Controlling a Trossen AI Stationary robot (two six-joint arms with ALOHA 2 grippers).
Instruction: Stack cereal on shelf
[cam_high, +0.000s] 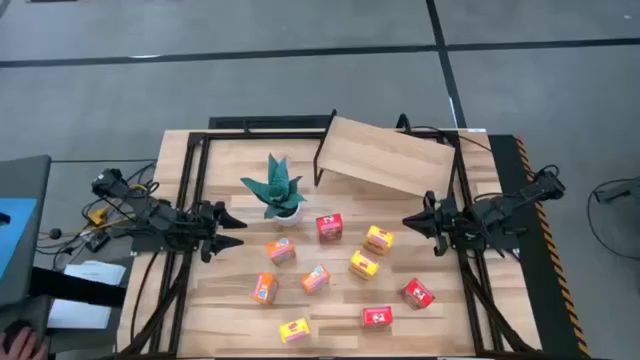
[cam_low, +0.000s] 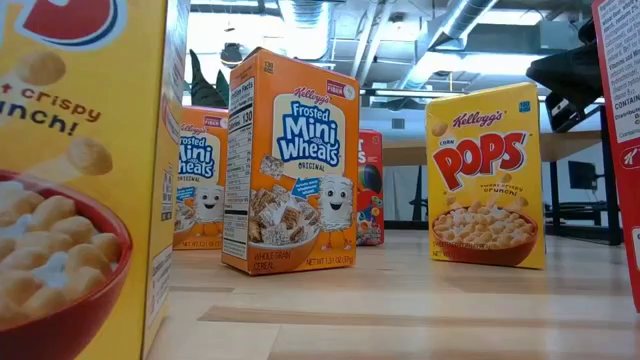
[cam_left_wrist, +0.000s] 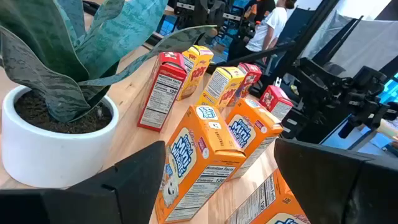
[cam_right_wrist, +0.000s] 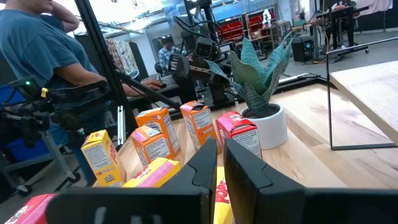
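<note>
Several small cereal boxes stand scattered on the slatted table: red (cam_high: 329, 227), orange (cam_high: 281, 250) and yellow (cam_high: 378, 239) ones. The light-wood shelf (cam_high: 385, 155) stands on thin black legs at the far right, with nothing on it. My left gripper (cam_high: 235, 228) hovers open at the left, beside the teal plant (cam_high: 278, 190). Its fingers point toward the orange boxes (cam_left_wrist: 199, 155) and touch none of them. My right gripper (cam_high: 410, 222) hovers shut at the right, pointing at a yellow box (cam_right_wrist: 221, 193) and clear of it.
The plant's white pot (cam_left_wrist: 56, 137) stands close beside my left gripper. The shelf's black legs (cam_right_wrist: 329, 93) rise near my right gripper's far side. More boxes, red (cam_high: 417, 292) and yellow (cam_high: 295, 330), stand toward the near edge. People show beyond the table.
</note>
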